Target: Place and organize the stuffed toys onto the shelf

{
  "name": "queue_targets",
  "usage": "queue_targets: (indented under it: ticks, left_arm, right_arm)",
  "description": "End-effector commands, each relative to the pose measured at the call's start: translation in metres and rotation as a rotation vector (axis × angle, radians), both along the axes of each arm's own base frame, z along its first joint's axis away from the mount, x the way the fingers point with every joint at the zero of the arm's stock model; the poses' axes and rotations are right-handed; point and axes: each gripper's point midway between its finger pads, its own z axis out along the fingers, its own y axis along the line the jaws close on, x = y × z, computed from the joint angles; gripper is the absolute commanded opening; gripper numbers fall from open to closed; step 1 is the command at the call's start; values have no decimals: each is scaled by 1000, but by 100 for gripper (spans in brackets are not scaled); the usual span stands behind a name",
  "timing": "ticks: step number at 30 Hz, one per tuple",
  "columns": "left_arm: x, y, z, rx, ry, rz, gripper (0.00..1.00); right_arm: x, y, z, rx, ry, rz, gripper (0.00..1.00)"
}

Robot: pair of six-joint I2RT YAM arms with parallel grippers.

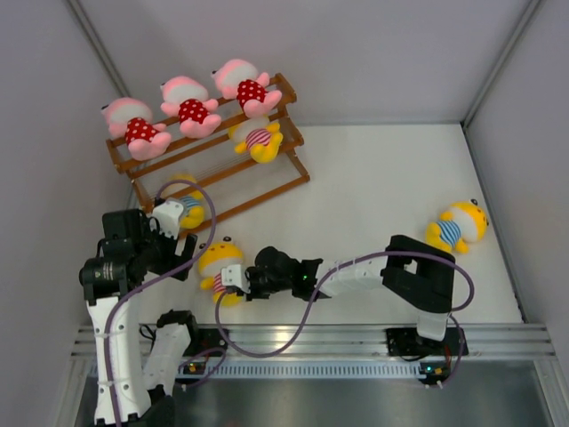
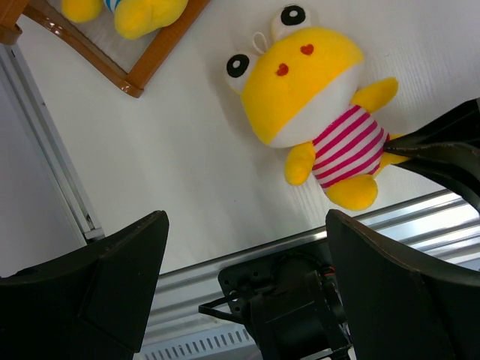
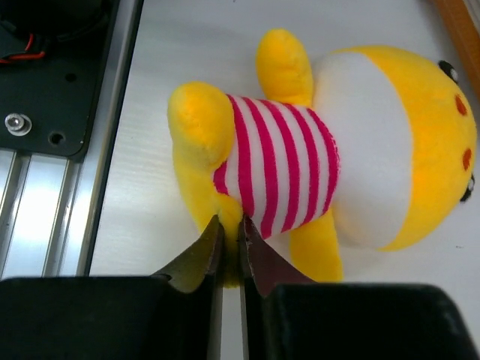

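From above, the shelf [image 1: 271,194] stands at the far left of the worktop [image 1: 373,178]. Three pink toys [image 1: 189,108] in dotted red dresses lie in a row on its top tier. A pink-striped yellow toy [image 1: 258,140] lies on the middle tier. A blue-striped yellow toy [image 1: 189,212] sits on the lowest tier, partly hidden by the left arm [image 1: 120,267]. A second blue-striped toy [image 1: 455,229] lies on the worktop at the far right, well apart from the rest. The near pink-striped toy [image 1: 220,262] lies by the near edge, with the right hand [image 1: 233,283] at its feet.

In the left wrist view, the left hand [image 2: 246,225] is released, its fingers spread wide and holding nothing. Beyond them the near pink-striped toy lies face up on the worktop. The shelf's corner and the blue-striped yellow toy show at the top left. A dark fingertip touches the near toy's foot from the right.

In the right wrist view, the right hand is clenched on the near pink-striped toy, pinching the yellow plush at the lower hem of its striped shirt beside a leg. The toy lies on the worktop next to the metal rails at the near edge.
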Motion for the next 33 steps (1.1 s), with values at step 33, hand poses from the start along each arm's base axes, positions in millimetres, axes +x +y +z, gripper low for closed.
queue_targets:
  ticks: [33]
  left_arm:
    - [4, 50, 110, 255, -253, 168, 94]
  right_arm:
    - [116, 36, 295, 257, -760, -106, 0]
